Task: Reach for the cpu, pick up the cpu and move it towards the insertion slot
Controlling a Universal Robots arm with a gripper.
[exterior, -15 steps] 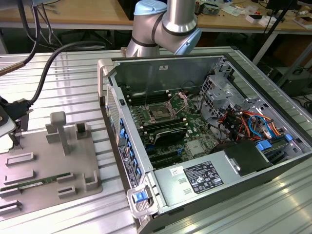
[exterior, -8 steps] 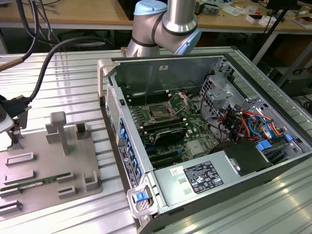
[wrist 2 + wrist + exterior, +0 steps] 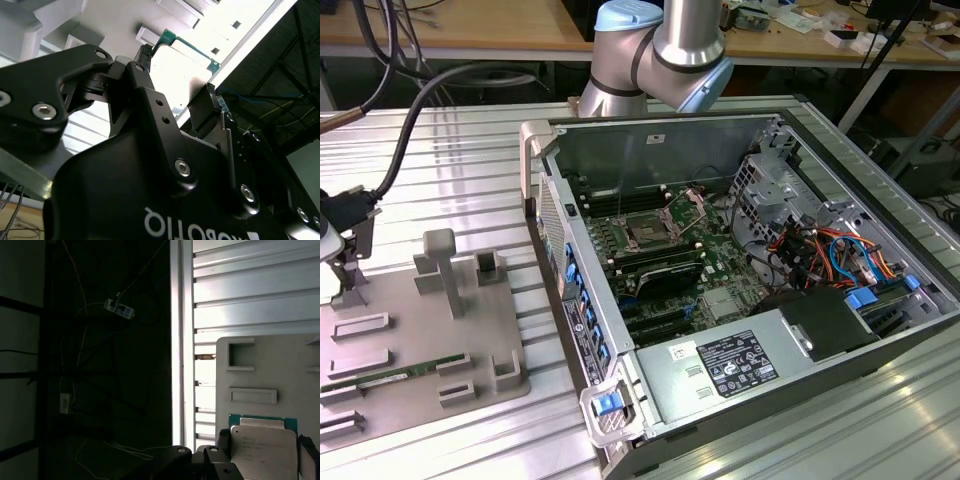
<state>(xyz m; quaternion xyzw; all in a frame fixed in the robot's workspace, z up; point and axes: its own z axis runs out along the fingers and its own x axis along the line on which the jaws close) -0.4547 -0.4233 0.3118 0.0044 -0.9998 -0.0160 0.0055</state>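
Cpu, small flat square chip with silvery-white metal top and thin green rim [image 3: 263,452]: sits between the two black fingers [image 3: 223,441] of the black gripper [image 3: 179,72], with the jaws closed on its two opposite edges in both wrist views. Position: over the grey plastic tray [image 3: 280,370], near that tray's rectangular recesses; it hangs clear of the tray. Long narrow green memory stick [image 3: 370,381]: stands on its long edge in holders on the same tray, at the exterior view's left. Insertion slot, square dark socket with shiny metal frame [image 3: 650,232]: set in the green motherboard [image 3: 610,245] inside the open grey metal computer case [image 3: 660,130], to the exterior view's right of the tray and well apart from the gripper. Tray and case both stand on the ribbed aluminium table [image 3: 460,170].
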